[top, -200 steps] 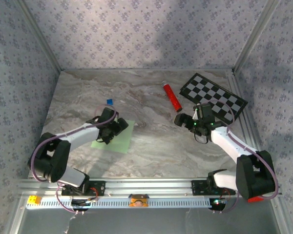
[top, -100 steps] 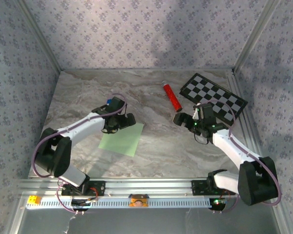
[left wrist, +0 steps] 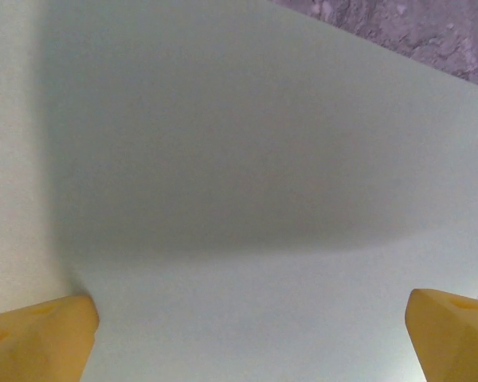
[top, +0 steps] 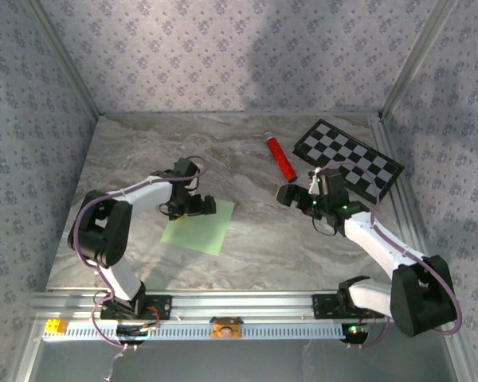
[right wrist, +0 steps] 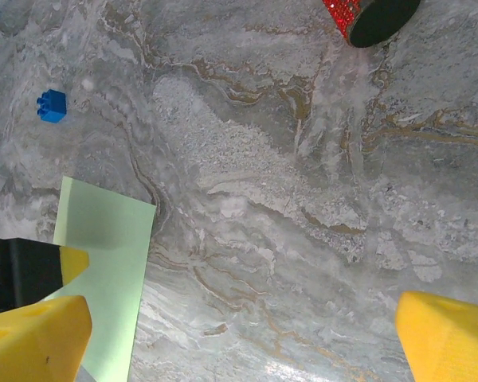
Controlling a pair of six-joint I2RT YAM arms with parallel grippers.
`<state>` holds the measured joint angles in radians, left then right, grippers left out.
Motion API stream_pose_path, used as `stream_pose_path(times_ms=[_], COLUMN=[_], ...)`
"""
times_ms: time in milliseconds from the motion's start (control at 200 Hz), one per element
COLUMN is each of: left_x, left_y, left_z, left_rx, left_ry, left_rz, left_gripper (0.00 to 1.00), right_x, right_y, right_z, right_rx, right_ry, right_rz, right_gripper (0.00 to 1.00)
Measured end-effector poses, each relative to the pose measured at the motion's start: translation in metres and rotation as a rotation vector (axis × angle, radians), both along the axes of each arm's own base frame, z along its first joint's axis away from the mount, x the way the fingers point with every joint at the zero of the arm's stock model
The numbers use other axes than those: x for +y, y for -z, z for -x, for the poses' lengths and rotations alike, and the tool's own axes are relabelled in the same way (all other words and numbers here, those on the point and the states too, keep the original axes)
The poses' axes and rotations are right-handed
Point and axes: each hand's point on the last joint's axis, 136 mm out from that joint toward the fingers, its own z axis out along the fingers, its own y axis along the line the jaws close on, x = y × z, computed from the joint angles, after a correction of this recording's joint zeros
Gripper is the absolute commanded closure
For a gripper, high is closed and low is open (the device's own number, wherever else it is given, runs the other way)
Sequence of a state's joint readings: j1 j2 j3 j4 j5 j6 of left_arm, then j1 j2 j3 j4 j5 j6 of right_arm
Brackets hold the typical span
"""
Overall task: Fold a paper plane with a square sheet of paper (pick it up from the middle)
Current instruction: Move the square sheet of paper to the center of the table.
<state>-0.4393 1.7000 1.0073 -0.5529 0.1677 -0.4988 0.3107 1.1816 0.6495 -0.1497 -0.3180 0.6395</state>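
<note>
The left pincer [top: 193,205] hangs released, its yellow fingertips [left wrist: 40,338] spread wide and grasping nothing, low over the far edge of the square sheet of paper [top: 197,227]; whether the tips touch the sheet cannot be told; from the left wrist the pale green paper [left wrist: 247,159] lies flat and unfolded under a broad shadow, with a corner of the marbled counter [left wrist: 414,32] beyond it; the right pincer [top: 296,195] is likewise released, fingers far apart and empty, held above bare counter [top: 255,247] well to the right of the sheet; its wrist camera looks across the counter to the sheet's edge [right wrist: 103,263], a small blue square [right wrist: 52,105] beyond it, and the end of the red tube [right wrist: 370,16]; the tube [top: 281,157] lies just beside the black-and-white checkerboard [top: 349,159] at the far right.
</note>
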Motion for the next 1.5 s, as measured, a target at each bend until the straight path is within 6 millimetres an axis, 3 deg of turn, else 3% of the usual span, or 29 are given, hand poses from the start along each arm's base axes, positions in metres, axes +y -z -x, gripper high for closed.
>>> stream_pose_path(times_ms=[200, 500, 640, 740, 995, 1154, 1314, 1499], left_x=[-0.009, -0.066, -0.079, -0.078, -0.077, -0.073, -0.067, -0.068], left_y=[-0.001, -0.006, -0.01, -0.016, -0.048, -0.035, -0.019, -0.013], left_z=[-0.002, 0.016, 0.026, 0.025, -0.003, 0.0, 0.012, 0.013], left_rx=[-0.024, -0.04, -0.047, -0.081, -0.183, -0.128, -0.038, 0.002], left_ry=[-0.114, -0.215, -0.208, -0.164, 0.029, 0.108, 0.136, 0.142], left_rz=[0.051, 0.137, 0.118, 0.066, -0.068, -0.148, -0.199, -0.221], left_gripper=[0.0, 0.0, 0.0, 0.0, 0.0, 0.0, 0.03, 0.03], right_x=[0.0, -0.001, -0.002, 0.0, 0.022, 0.035, 0.037, 0.038], right_y=[0.001, 0.009, 0.01, 0.01, 0.023, 0.034, 0.041, 0.043], right_z=[0.0, 0.009, 0.01, 0.009, 0.005, 0.006, 0.012, 0.014], right_rx=[0.003, 0.05, 0.058, 0.064, 0.136, 0.184, 0.219, 0.222], right_ry=[0.003, 0.005, 0.004, 0.01, -0.013, -0.026, -0.015, -0.012], right_rz=[0.004, 0.026, 0.029, 0.014, 0.001, 0.014, 0.028, 0.039], right_gripper=[0.0, 0.0, 0.0, 0.0, 0.0, 0.01, 0.0, 0.01])
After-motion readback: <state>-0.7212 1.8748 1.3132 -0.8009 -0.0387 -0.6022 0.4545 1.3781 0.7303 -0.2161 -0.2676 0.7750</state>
